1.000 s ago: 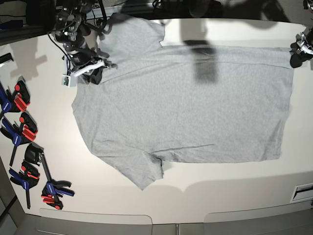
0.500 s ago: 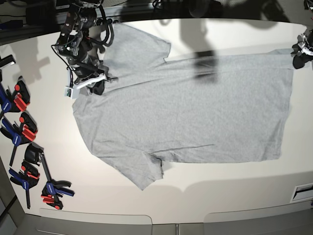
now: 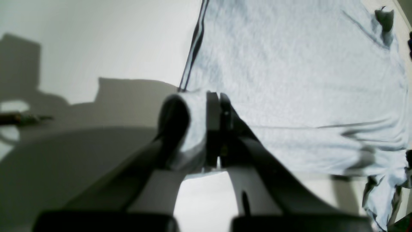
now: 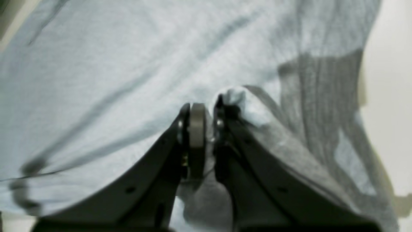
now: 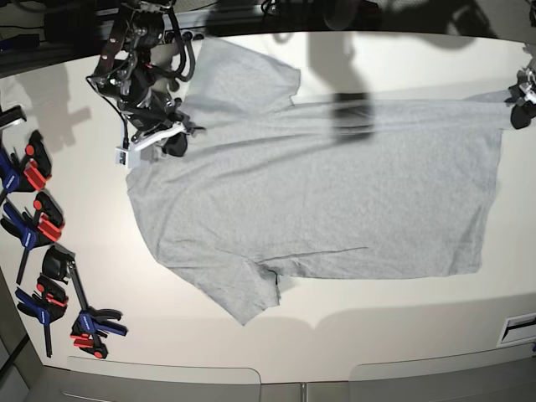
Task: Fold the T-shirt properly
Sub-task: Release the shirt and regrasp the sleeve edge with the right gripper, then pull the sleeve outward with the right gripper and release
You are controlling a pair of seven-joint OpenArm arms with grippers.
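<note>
The light grey T-shirt (image 5: 318, 193) lies spread on the white table, plain side up, collar end at the left of the base view. My right gripper (image 5: 173, 139) is at the far shoulder by the collar, shut on a pinch of the shirt's cloth (image 4: 238, 103). My left gripper (image 5: 521, 99) is at the far right edge of the base view, shut on the shirt's hem corner (image 3: 196, 129). Between the two grippers the far edge of the shirt is drawn taut, with creases running along it. The near sleeve (image 5: 239, 289) lies flat.
Several blue, red and black clamps (image 5: 38, 230) lie along the table's left edge. A white label (image 5: 519, 327) sits at the near right edge. Bare table (image 5: 360, 322) runs in front of the shirt.
Both grippers have moved a little toward the near side, still holding the cloth. The shirt's far edge and far sleeve have shifted with them, the edge pulling straighter.
</note>
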